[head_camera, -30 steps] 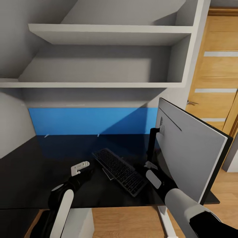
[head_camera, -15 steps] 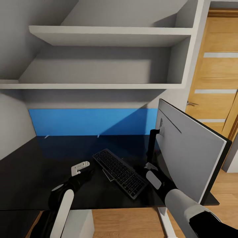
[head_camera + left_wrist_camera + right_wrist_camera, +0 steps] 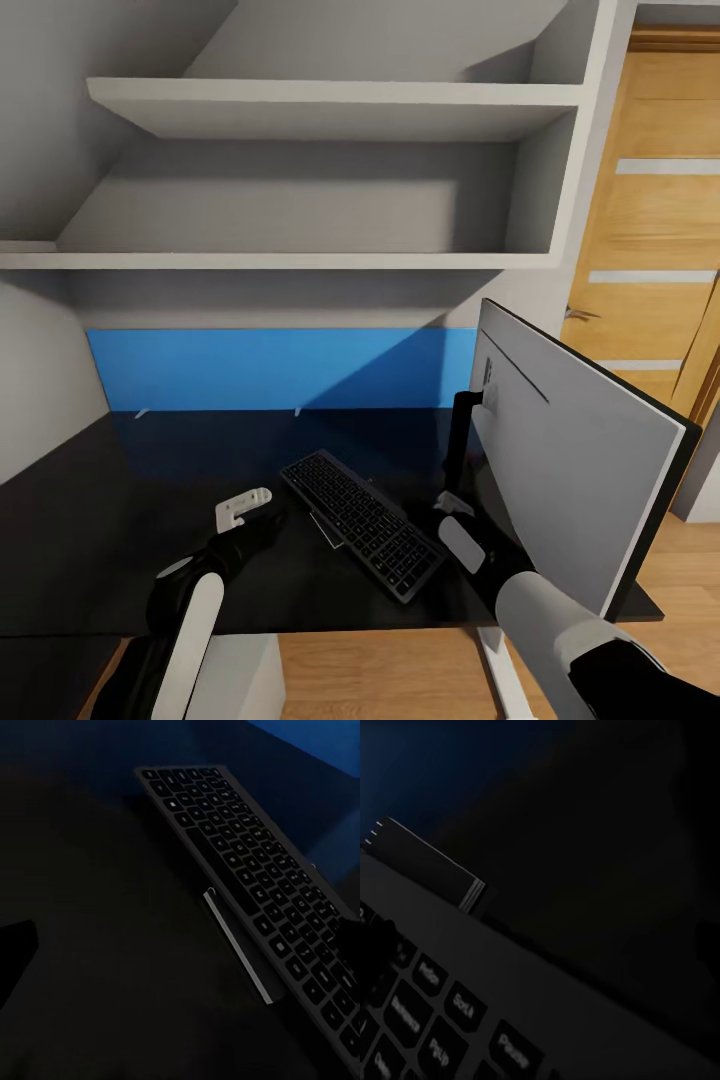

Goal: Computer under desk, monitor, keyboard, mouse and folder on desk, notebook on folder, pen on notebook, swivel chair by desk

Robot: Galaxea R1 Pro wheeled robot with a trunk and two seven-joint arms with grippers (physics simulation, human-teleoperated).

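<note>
The keyboard [image 3: 365, 525] lies slantwise on the glossy black desk [image 3: 120, 500], left of the monitor [image 3: 570, 450], whose grey back faces me. A thin dark book with a pale edge, apparently the notebook [image 3: 325, 527], pokes out from under the keyboard's left side. My left gripper [image 3: 243, 507] hovers open just left of the keyboard [image 3: 255, 870], touching nothing. My right gripper [image 3: 450, 505] is open at the keyboard's right end by the monitor stand [image 3: 458, 440]. One of its fingers [image 3: 375, 952] is over the keys [image 3: 457, 1020]. The notebook's layered edge [image 3: 472, 892] shows beyond.
A blue panel [image 3: 260, 365] runs along the desk's back. White shelves [image 3: 330, 100] hang low over the desk. A wooden door [image 3: 650, 220] stands at the right. Wood floor [image 3: 380, 675] and a pale grey box [image 3: 245, 680] show below the desk's front edge.
The whole view has tilted up slightly, so the camera moved. My right forearm has slid a touch to the left. Keyboard, monitor and left gripper keep their places.
</note>
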